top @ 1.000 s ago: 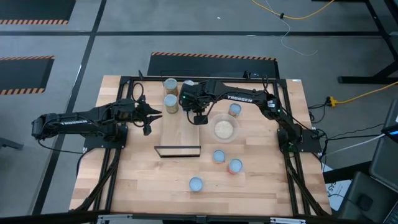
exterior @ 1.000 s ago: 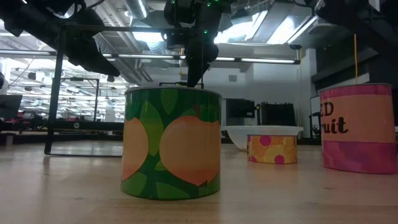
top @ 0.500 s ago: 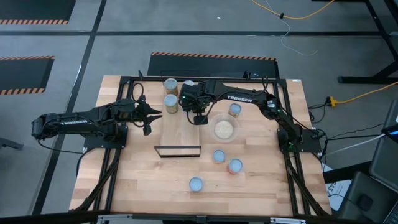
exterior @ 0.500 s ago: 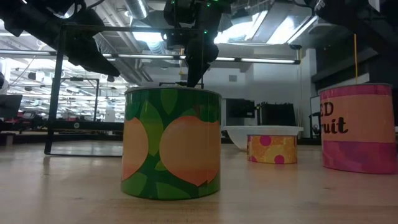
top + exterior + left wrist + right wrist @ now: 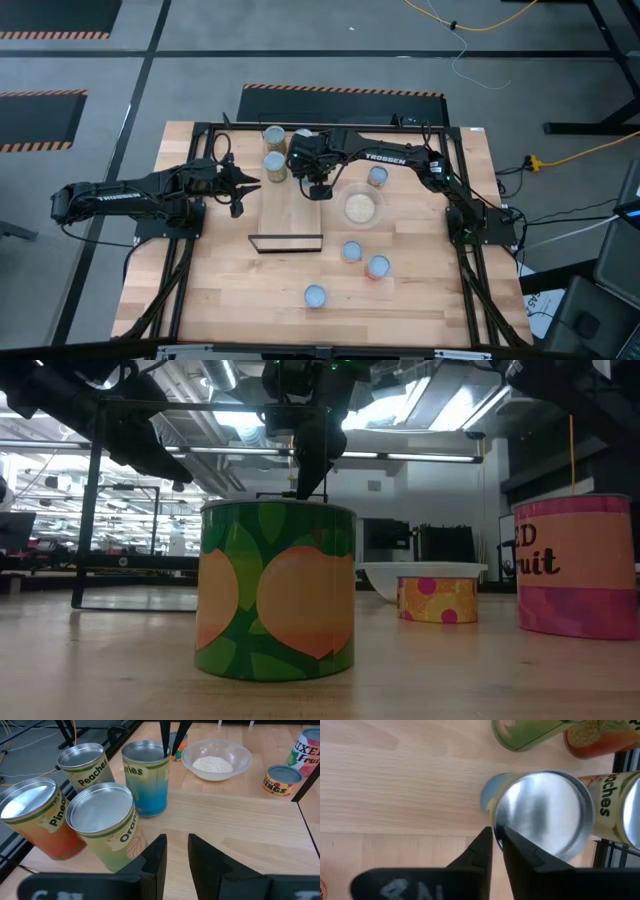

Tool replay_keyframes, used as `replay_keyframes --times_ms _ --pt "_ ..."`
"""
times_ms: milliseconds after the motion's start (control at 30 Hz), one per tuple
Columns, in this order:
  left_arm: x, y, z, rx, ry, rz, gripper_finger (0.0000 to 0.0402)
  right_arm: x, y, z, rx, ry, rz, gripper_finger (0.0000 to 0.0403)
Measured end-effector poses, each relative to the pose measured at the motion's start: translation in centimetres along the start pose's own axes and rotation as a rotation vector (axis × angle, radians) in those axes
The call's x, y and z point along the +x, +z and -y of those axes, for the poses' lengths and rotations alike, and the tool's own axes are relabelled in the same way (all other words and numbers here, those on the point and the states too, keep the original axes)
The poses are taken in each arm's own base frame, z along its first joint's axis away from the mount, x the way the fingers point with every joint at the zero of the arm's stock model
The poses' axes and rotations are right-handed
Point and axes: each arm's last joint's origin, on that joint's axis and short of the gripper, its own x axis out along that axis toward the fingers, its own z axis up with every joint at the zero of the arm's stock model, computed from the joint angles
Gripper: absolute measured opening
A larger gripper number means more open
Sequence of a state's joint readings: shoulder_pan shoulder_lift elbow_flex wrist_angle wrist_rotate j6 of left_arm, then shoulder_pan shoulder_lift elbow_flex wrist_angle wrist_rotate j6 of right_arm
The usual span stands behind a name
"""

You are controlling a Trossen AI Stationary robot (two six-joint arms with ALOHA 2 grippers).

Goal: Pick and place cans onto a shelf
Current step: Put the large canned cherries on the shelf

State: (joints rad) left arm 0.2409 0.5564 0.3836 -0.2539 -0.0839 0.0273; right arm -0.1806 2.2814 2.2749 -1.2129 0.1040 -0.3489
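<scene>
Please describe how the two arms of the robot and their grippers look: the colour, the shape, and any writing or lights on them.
Both arms are black and slender, built of jointed segments. The left arm and the right arm each carry white "TROSSEN" lettering, and black cables run along them. Small green lights glow near the wrist of the right arm. The left gripper and the right gripper each have two flat, dark, tapering fingers.

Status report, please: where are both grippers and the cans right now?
Right gripper pinching blue can's rim on the shelf. Left gripper open, waiting beside. Three more cans shelved, four on the table. Nothing blocking.
</scene>
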Motion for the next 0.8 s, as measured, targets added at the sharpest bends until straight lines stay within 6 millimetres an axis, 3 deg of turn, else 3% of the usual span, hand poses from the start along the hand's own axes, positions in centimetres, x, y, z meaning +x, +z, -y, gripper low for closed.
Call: replay_keyframes --times_ms 200,567,800 --pt "0.0 0.0 0.0 0.0 0.0 0.0 0.0071 0.0 0.0 0.0 0.0 0.0 0.0 0.0081" --pt "0.0 0.0 0.0 0.0 0.0 0.0 0.0071 -0.1 -0.1 0.0 -0.003 -0.012 -0.017 0.0084" --pt "0.0 0.0 0.0 0.0 0.0 0.0 0.0071 -2.1 -1.1 -0.1 -0.119 -0.029 -0.084 0.0084"
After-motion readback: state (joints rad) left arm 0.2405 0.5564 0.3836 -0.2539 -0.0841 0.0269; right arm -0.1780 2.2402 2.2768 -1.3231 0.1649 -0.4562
